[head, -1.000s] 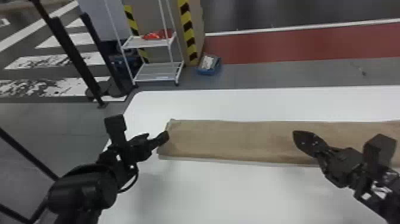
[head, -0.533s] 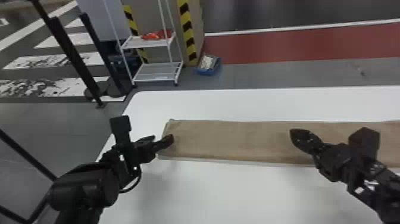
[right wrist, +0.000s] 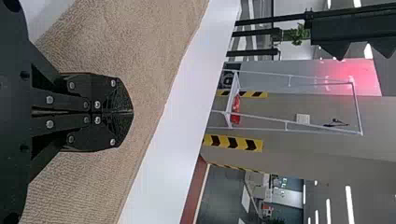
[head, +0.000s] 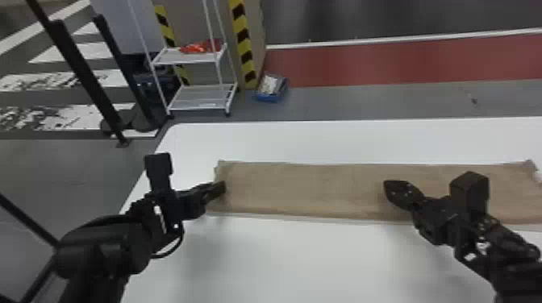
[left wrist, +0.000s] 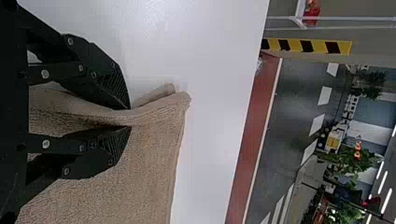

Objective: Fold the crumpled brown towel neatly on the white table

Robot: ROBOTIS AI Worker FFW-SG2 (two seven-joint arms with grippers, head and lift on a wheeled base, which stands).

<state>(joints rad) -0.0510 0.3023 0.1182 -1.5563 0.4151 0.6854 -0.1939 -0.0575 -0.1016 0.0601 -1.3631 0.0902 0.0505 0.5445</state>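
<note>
Towel [head: 302, 189]: long flat strip lying across the white desk [head: 322, 258]
Left pincer [head: 221, 189]: closing on a pinched-up ridge at the towel's left end
Right pincer [head: 387, 189]: fingers together, nothing between them, over the towel's middle
Cart [head: 199, 98]: beyond the desk, red item [head: 201, 47] on its upper shelf [head: 183, 57]

We look forward and down from robot's head, high over white table [head: 290, 258], widest of three views. From left wrist, turned on side, we look close over one end of brown towel [head: 306, 189], out past table's far edge. From right wrist, also sideways, we sit close above towel, facing across far edge toward white shelf rack [head: 201, 98]. All three share towel, table, rack, red floor strip [head: 383, 62].
</note>
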